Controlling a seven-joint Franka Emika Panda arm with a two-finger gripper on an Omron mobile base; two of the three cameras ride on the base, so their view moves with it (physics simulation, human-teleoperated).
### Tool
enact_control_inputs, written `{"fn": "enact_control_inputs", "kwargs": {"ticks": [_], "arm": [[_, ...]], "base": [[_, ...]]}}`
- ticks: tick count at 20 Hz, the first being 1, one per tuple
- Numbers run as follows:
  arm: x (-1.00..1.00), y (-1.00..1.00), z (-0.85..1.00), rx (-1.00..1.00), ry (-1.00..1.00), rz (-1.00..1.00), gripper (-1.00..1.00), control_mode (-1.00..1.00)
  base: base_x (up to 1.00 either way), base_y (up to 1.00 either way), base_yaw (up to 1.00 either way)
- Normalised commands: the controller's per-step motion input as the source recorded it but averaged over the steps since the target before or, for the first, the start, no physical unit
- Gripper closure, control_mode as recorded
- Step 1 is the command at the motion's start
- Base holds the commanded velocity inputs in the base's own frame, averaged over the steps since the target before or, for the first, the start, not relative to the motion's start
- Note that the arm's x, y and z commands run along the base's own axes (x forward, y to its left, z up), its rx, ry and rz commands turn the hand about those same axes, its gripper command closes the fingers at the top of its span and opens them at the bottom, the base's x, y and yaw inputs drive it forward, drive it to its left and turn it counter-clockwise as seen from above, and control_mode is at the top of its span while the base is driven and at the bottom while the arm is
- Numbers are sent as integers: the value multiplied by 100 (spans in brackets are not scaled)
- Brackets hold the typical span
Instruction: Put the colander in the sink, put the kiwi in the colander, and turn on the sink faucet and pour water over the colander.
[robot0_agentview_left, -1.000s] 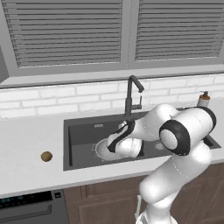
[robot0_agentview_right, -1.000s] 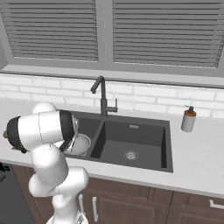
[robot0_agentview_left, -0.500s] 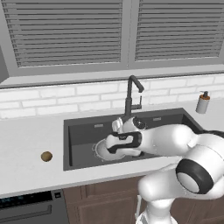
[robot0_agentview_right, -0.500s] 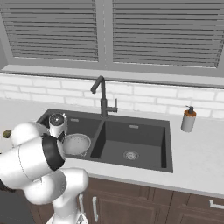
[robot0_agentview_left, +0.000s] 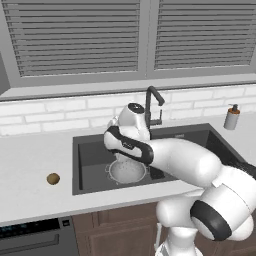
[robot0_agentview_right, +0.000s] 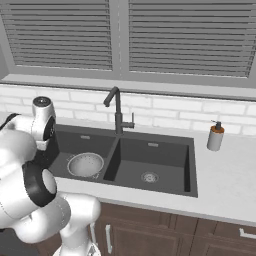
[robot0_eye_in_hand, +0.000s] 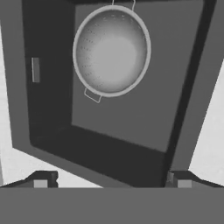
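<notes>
Hand (robot0_eye_in_hand: 112, 177) held above the left basin of the sink (robot0_agentview_left: 95, 150), its two dark finger tips spread wide apart at the bottom of the hand view and pinching nothing. Between and beyond them lies the colander (robot0_eye_in_hand: 112, 50), upright on the floor of that basin, two loop handles showing on its rim. From the left base view the colander (robot0_agentview_left: 128, 171) sits toward the front of the left basin, partly behind the white arm, which reaches over the sink edge. From the right base view the colander (robot0_agentview_right: 85, 164) is again in the left basin, and the right basin holds just its round steel drain (robot0_agentview_right: 149, 176). On the bench (robot0_agentview_left: 30, 160), well left of the sink, rests the kiwi (robot0_agentview_left: 53, 178). Behind the divider between the basins stands the sink faucet (robot0_agentview_right: 117, 111), and a soap dispenser (robot0_agentview_right: 215, 136) stands on the bench right of the sink.
</notes>
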Motion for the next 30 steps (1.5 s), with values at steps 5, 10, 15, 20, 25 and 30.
{"fn": "enact_control_inputs", "kwargs": {"ticks": [5,10,15,20,25,30], "arm": [[-58,22,91,-18,13,16,-100,-100],[-67,14,12,-19,0,59,-100,-100],[-44,7,-13,-4,0,85,-100,-100],[-1,30,-17,0,5,83,-100,-100],[0,60,-10,-3,4,68,-100,-100],[0,58,0,-14,0,41,-100,-100]], "base": [[0,0,0],[0,0,0],[0,0,0],[0,0,0],[0,0,0],[0,0,0]]}}
